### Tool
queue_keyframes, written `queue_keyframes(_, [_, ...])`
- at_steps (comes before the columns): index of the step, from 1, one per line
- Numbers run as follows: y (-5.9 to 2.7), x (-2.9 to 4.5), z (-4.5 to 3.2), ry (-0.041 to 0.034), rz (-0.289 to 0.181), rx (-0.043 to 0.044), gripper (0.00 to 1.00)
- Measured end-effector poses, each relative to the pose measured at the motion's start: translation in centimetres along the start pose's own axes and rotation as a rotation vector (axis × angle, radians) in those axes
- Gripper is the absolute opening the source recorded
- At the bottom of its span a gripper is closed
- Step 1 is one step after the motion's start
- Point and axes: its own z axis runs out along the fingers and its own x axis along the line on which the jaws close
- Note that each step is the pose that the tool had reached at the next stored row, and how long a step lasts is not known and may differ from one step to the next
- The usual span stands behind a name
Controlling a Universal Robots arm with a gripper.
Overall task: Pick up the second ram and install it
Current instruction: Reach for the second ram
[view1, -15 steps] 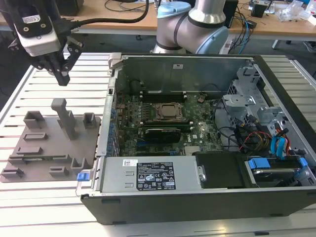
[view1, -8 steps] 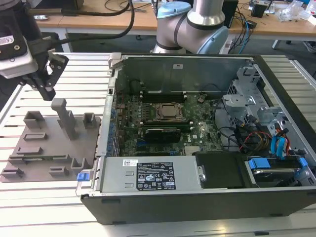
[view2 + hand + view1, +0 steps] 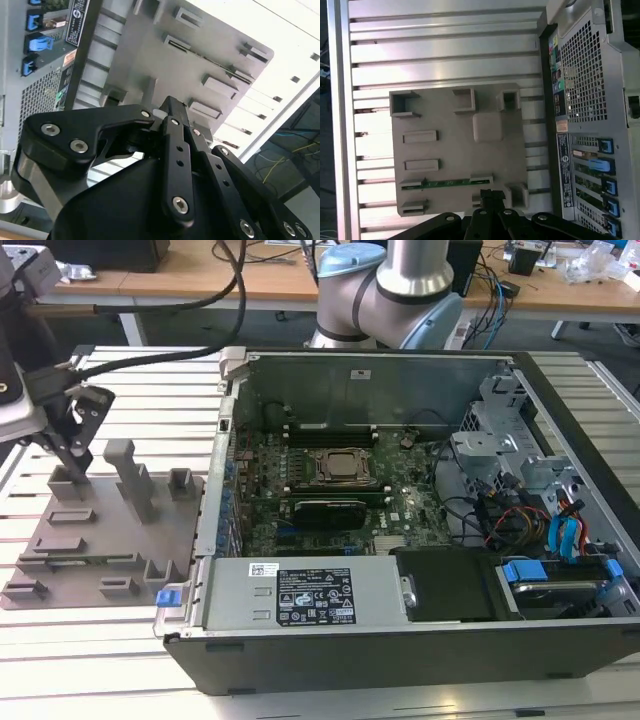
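The second ram (image 3: 447,183) is a thin green stick lying on edge between low holders on the grey holder plate (image 3: 445,150). It also shows as a dark line near the plate's front (image 3: 80,560) in the exterior view and as a thin strip (image 3: 212,61) in the second wrist view. My gripper (image 3: 74,462) hangs over the plate's back left part, fingers pointing down and shut on nothing. It is well above the ram and apart from it. Its black fingertips (image 3: 487,194) reach into the first wrist view close to the ram's end.
An open computer case (image 3: 230,570) lies at the exterior view's right of the plate. Inside are the motherboard, a square CPU socket (image 3: 345,465), memory slots (image 3: 325,430) behind it and a black expansion card (image 3: 322,508). Grey holder blocks (image 3: 135,480) rise from the plate. The table is slatted metal.
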Motion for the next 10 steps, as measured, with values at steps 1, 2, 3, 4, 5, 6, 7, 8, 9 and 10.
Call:
queue_keyframes(1, [-0.06,0.16,0.28,0.0007,0.000,-0.0001,0.11])
queue_keyframes(2, [-0.13,0.22,0.54,0.0119,0.000,0.0008,0.11])
queue_keyframes(3, [-0.21,0.27,0.70,0.0406,0.001,0.0045,0.11])
queue_keyframes(4, [-0.53,0.29,1.09,0.0524,-0.008,0.0054,0.11])
queue_keyframes(5, [-1.01,0.37,1.73,0.0601,-0.021,0.0060,0.11])
queue_keyframes(6, [-1.08,0.44,1.92,0.0600,-0.022,0.0058,0.11])
queue_keyframes(7, [-1.12,0.49,2.12,0.0601,-0.023,0.0058,0.11])
queue_keyframes(8, [-1.17,0.59,2.42,0.0601,-0.023,0.0058,0.11])
queue_keyframes(9, [-1.20,0.66,2.67,0.0602,-0.022,0.0058,0.11])
queue_keyframes(10, [-1.22,0.71,2.85,0.0602,-0.023,0.0059,0.11])
